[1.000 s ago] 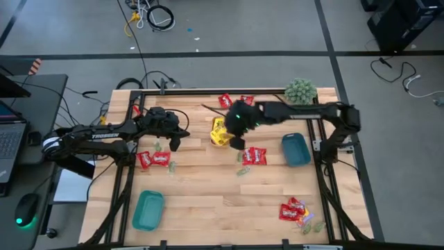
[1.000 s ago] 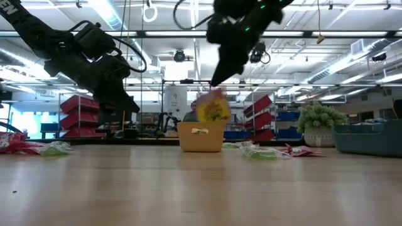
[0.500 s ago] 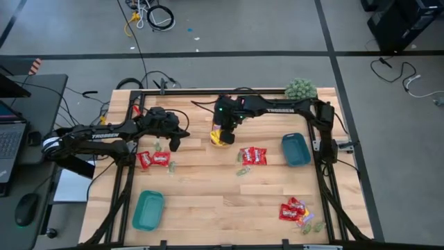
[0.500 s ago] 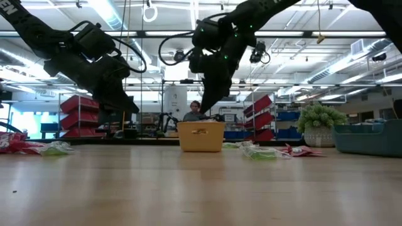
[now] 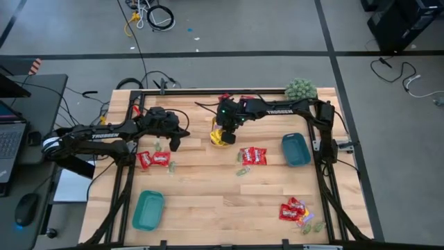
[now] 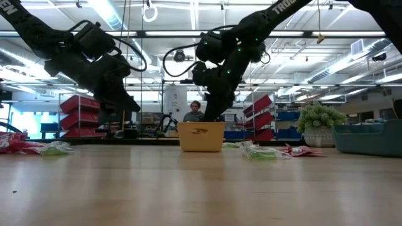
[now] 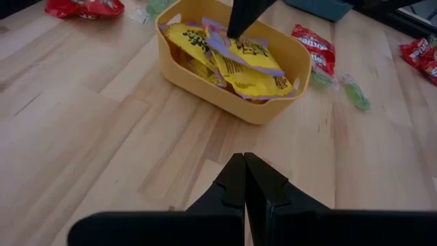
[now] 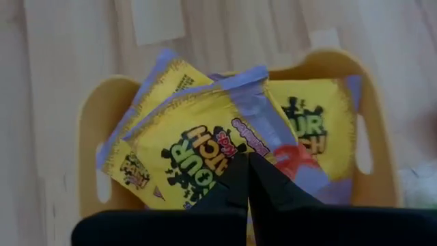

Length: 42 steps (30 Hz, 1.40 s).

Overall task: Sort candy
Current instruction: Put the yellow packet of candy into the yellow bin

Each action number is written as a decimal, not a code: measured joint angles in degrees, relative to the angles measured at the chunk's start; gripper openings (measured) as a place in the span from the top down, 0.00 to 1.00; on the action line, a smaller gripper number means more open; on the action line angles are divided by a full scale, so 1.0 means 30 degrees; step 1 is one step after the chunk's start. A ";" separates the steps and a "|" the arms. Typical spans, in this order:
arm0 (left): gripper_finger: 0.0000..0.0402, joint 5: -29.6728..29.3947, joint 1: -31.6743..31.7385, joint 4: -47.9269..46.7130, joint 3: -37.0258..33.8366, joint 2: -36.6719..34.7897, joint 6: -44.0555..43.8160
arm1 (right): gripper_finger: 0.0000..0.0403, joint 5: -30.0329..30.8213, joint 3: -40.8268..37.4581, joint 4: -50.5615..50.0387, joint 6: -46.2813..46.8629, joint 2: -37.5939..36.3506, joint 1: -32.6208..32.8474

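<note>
Yellow glossy packets (image 8: 205,147) lie stacked in the small rectangular yellow plastic tray (image 8: 92,147), and your right pincer (image 8: 247,179) sits low over them, fingers pressed together with the tips on or just above the top packet. Whether a corner is still pinched cannot be told. My judgement is that this is the placing step. Confirm the packet lies inside the rim, then lift straight up so nothing drags out; one packet leans on the tray wall (image 7: 205,85) and could tip over.

Your left pincer (image 7: 244,179) hangs over bare wooden worktop (image 5: 208,194), fingers pressed together, holding nothing. Beyond the tray, shiny red packets (image 5: 253,155) with a pale green piece (image 5: 242,171) beside them lie unsorted. More red packets (image 5: 154,160) lie near the left arm, and another group (image 5: 294,210) in the worktop's right corner.
</note>
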 joint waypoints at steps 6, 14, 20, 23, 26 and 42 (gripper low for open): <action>1.00 0.0000 0.0000 0.0174 0.0000 0.0000 0.0000 | 0.99 -0.0358 0.0139 0.0346 0.0055 -0.0102 0.0454; 1.00 0.0006 0.0000 0.0190 0.0000 0.0000 0.0012 | 0.94 -0.0091 0.0194 -0.3321 0.0175 -0.3730 0.2186; 1.00 0.0007 0.0000 0.0233 0.0002 0.0000 0.0505 | 0.95 0.0013 -0.3671 -0.3958 0.4095 -0.7481 0.4628; 1.00 0.0007 0.0000 0.0265 0.0000 0.0000 0.0510 | 0.95 0.0292 -0.7004 -0.3483 0.7175 -0.9262 0.5985; 1.00 0.0007 0.0000 0.0269 0.0000 0.0000 0.0510 | 0.94 0.0291 -0.9916 -0.2445 1.0636 -1.1030 0.7513; 1.00 0.0015 -0.0001 -0.0121 0.0000 0.0000 0.0503 | 0.75 -0.3648 -1.5906 -0.2922 2.4139 -1.5606 1.7093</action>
